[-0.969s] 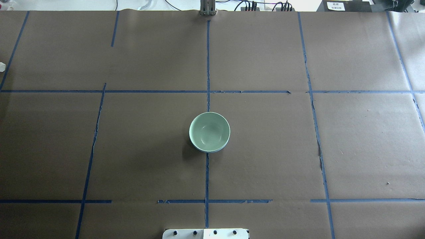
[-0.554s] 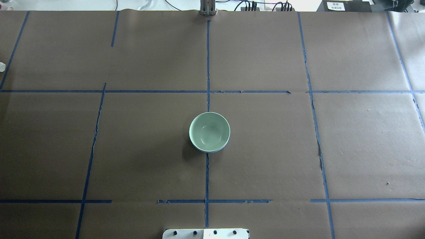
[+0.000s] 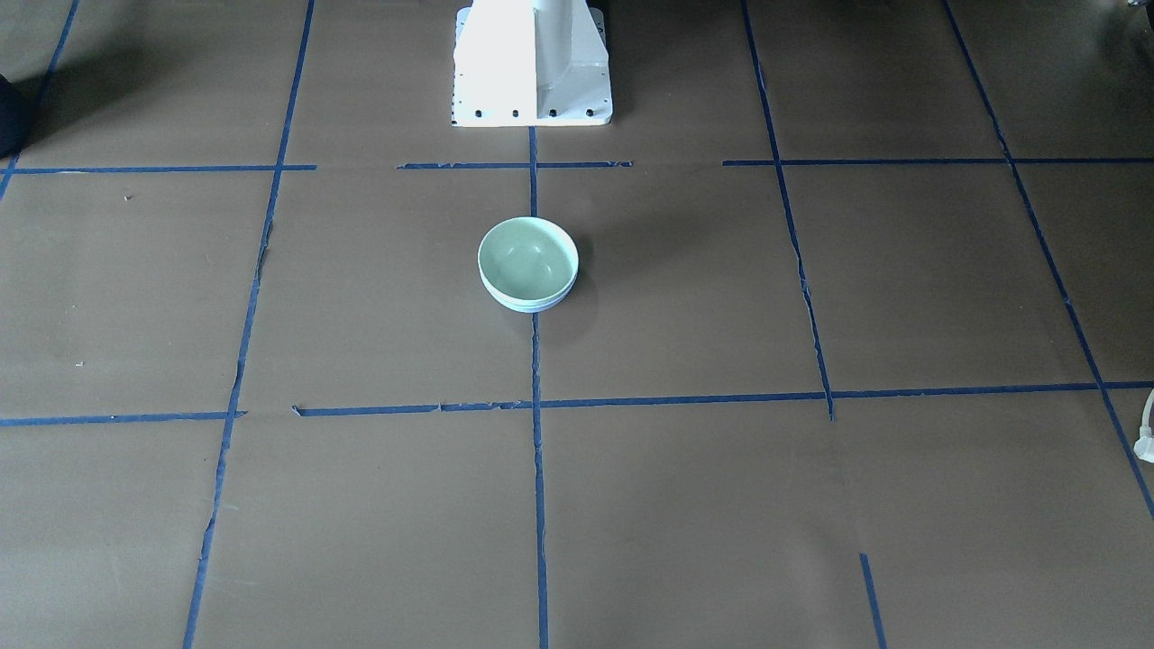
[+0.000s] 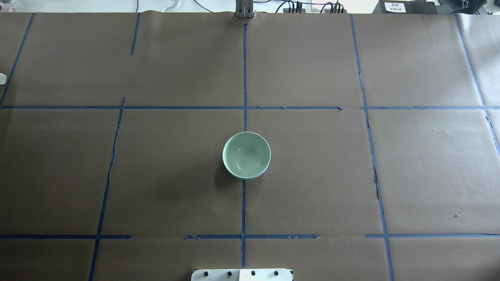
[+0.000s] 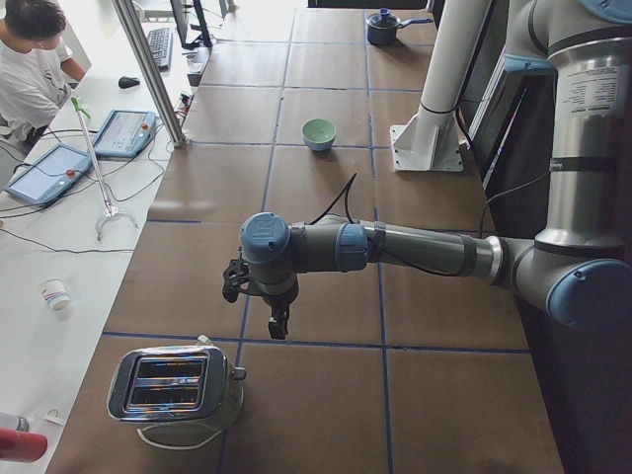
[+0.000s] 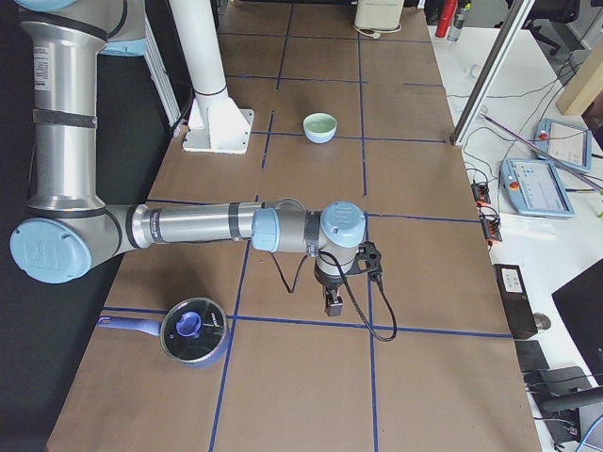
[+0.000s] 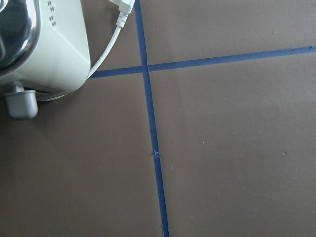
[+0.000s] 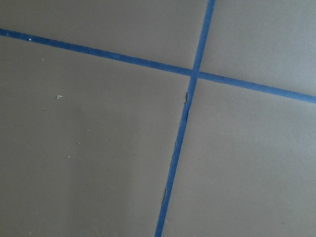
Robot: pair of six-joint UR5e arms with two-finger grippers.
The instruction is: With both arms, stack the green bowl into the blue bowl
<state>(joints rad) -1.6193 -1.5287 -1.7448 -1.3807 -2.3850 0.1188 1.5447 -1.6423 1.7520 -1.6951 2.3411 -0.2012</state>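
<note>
The green bowl (image 4: pixel 246 154) sits nested inside the blue bowl (image 4: pixel 250 178) at the middle of the table; only a thin blue rim shows beneath it. The stack also shows in the front-facing view, green bowl (image 3: pixel 527 257) over blue bowl (image 3: pixel 534 307). Both arms are away from the stack. The left gripper (image 5: pixel 278 326) hangs over the table's left end near the toaster. The right gripper (image 6: pixel 333 303) hangs over the right end. Both show only in the side views, so I cannot tell if they are open or shut. The right wrist view shows only paper and tape.
A toaster (image 5: pixel 178 385) stands at the table's left end, its corner and cord in the left wrist view (image 7: pixel 34 44). A lidded blue pot (image 6: pixel 193 330) stands at the right end. The white pedestal (image 3: pixel 532 63) is on the near side of the bowls. An operator (image 5: pixel 30 59) sits beyond the far edge.
</note>
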